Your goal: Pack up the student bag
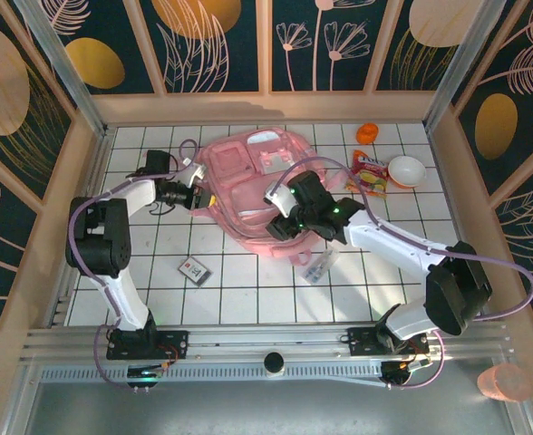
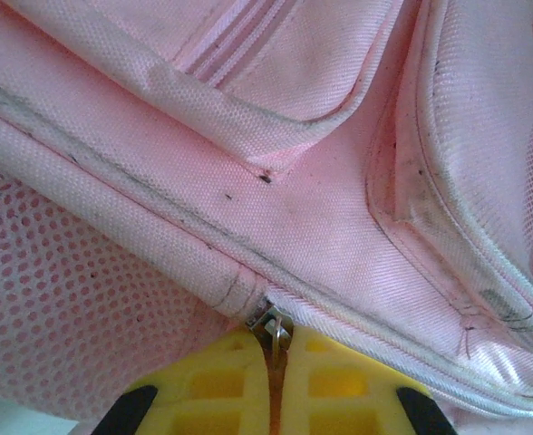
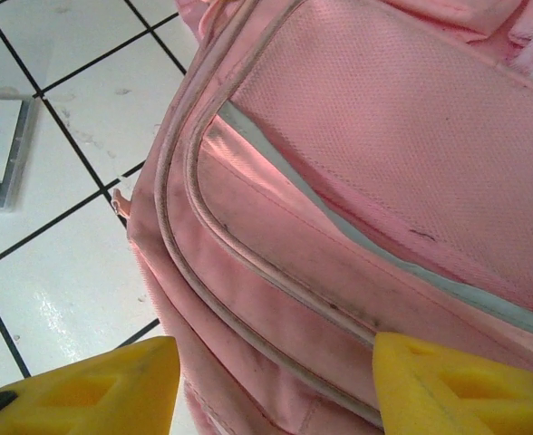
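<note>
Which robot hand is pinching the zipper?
The left gripper: it is shut on the zip pull of the student bag. The right gripper stands open over it.

— What has the left hand (image 2: 274, 385) got?
— Its yellow fingers (image 2: 214, 391) are pressed together on the metal zip pull (image 2: 273, 328) of the student bag (image 2: 330, 208).
— And around it?
— Pink woven fabric with grey-smudged piping, and a mesh pocket (image 2: 58, 308) to the left.

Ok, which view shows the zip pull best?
Left wrist: the zip pull sits close up, pinched in the left hand. Top external shows that hand at the student bag's edge, pull too small to see. Right wrist faces a pocket seam.
</note>
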Action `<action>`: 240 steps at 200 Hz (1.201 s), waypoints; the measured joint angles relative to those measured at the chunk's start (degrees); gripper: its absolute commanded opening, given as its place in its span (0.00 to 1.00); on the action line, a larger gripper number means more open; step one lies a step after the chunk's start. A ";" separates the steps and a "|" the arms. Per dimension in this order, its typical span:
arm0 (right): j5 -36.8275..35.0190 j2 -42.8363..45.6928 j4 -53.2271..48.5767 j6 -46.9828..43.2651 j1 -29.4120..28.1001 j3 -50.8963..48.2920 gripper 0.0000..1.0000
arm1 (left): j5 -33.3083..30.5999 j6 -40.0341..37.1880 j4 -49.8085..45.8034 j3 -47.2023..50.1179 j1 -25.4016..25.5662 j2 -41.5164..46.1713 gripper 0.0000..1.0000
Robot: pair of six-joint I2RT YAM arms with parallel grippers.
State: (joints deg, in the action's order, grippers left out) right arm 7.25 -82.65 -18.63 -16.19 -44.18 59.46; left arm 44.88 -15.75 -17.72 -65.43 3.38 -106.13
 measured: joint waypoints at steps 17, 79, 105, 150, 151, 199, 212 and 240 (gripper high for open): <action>-1.27 -1.70 0.63 -0.09 -1.44 -0.07 0.59 | -1.46 0.00 1.97 2.45 0.11 1.90 0.04; -5.18 -8.31 3.96 -1.31 -4.90 -1.09 0.60 | -6.08 -0.48 6.08 6.29 0.70 4.83 0.20; -5.77 -8.63 5.44 -1.33 -4.94 -1.14 0.60 | -6.43 -0.46 6.71 6.58 0.70 4.72 0.15; -5.73 -8.63 7.02 -0.20 -4.92 -1.95 0.60 | -6.43 -0.17 7.98 7.78 0.70 4.72 0.00; -5.70 -8.63 7.08 -0.09 -4.92 -2.01 0.60 | -6.43 -0.26 8.02 7.82 0.70 4.72 0.00; -5.99 -9.49 9.94 7.41 -4.61 -2.71 0.56 | -6.16 -0.04 10.40 10.47 0.74 6.49 0.00; -6.64 -10.47 11.10 9.84 -4.48 -2.71 0.54 | -6.16 -0.28 10.45 10.60 1.14 6.56 0.00; -8.11 -11.91 14.19 14.64 -3.98 -2.71 0.53 | -6.51 -1.66 9.62 10.64 3.04 7.52 0.00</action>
State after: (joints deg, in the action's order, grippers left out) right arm -0.86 -94.56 -4.45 -1.54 -48.16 56.75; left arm 38.37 -17.41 -8.10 -54.78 6.42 -98.61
